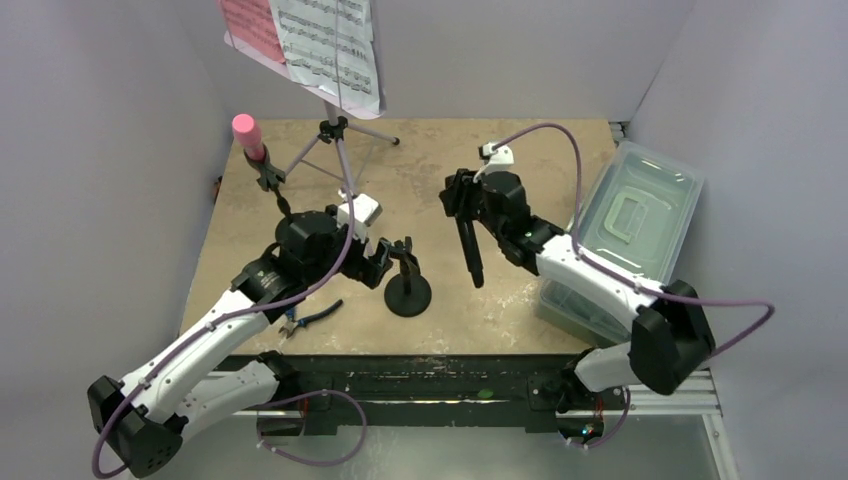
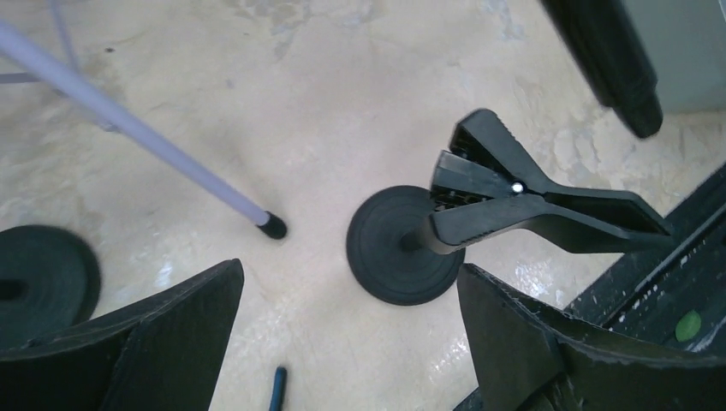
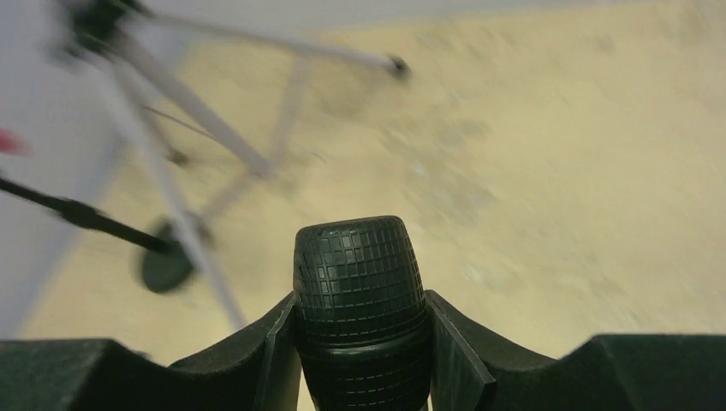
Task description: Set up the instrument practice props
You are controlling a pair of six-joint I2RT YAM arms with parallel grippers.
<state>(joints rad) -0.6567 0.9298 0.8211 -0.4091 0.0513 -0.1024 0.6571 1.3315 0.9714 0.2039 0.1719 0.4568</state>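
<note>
Two claws over mid-table: right gripper [image 3: 360, 321] clamped on the black microphone [image 3: 355, 265], left gripper [image 2: 348, 278] spread wide, empty, above the clip-topped pole [image 2: 402, 261], tripod leg [image 2: 145, 128] and pliers [image 1: 318, 315] close by.

- Lab robot test cell: plain pale walls [image 1: 100, 180] box in a tan tabletop [image 1: 420, 185].
- Cabled left arm [image 1: 200, 345] and right arm [image 1: 590, 275] bolted to a black rail [image 1: 430, 378].
</note>
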